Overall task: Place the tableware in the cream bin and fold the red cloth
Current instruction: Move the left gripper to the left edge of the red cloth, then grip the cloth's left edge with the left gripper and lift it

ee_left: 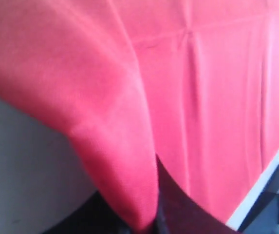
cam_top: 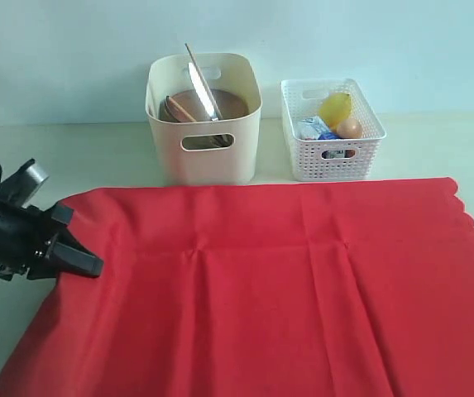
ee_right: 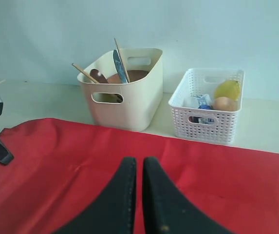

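Left hand [cam_top: 83,258]: clenched on the left edge of the red cloth [cam_top: 261,281]. In the wrist view a peak of fabric is seen gathered between the dark fingers [ee_left: 183,214].
Right hand [ee_right: 139,163]: closed with nothing held. It is poised over the cloth, pointed toward the containers, and is not seen in the exterior view.
Red cloth, position: spread across the desk [cam_top: 96,157], not yet folded. The scalloped edge is on the right and faint crease lines run front to back. The far edge lies just in front of both containers.
Red cloth, handling: judged light, soft and limp. No shape is expected to be kept once it is lifted, and sagging and dragging are to be allowed for.
Red cloth, hold point: an edge or corner is best pinched, with a second corner on the same side taken by the other hand so the fold is carried over evenly.
Cream bin [cam_top: 203,124]: upright behind the cloth, just left of the basket.
Tableware: held inside the bin. A silver table knife [cam_top: 206,93], a round brown plate [cam_top: 220,103] and a wooden spoon [ee_right: 98,75] are made out. The cup and bowl cannot be told. None is seen left on the cloth, so this part is judged done.
White lattice basket [cam_top: 332,132]: a lemon [cam_top: 336,107] and an egg [cam_top: 350,127] are contained. It is no part of the task.
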You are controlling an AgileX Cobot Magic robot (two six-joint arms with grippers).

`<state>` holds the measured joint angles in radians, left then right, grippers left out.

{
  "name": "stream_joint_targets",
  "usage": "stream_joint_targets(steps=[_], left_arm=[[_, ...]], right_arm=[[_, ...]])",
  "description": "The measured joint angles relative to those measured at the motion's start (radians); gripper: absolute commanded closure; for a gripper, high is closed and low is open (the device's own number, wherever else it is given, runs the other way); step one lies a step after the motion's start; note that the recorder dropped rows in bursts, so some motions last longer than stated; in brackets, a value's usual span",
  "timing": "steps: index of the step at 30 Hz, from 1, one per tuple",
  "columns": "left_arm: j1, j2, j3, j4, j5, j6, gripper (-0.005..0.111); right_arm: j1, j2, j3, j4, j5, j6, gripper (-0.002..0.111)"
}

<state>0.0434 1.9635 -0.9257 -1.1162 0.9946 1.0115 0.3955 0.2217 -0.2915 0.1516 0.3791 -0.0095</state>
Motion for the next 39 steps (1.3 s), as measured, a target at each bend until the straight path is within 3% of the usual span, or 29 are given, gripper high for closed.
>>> stream_joint_targets(steps=[8, 25, 31, 39], left_arm=[[-0.002, -0.045, 0.001, -0.138, 0.131, 0.081, 0.103], [0.000, -0.105, 0.001, -0.202, 0.175, 0.107, 0.107], [0.064, -0.156, 0.001, -0.186, 0.173, 0.049, 0.107], [0.203, -0.290, 0.002, -0.052, 0.173, -0.081, 0.107]], right_arm=[[0.000, 0.000, 0.000, 0.012, 0.000, -0.024, 0.102], [0.000, -0.096, 0.000, 0.028, 0.001, -0.059, 0.102], [0.000, -0.048, 0.000, 0.032, 0.007, -0.061, 0.102], [0.000, 0.072, -0.063, 0.034, 0.053, -0.065, 0.102]])
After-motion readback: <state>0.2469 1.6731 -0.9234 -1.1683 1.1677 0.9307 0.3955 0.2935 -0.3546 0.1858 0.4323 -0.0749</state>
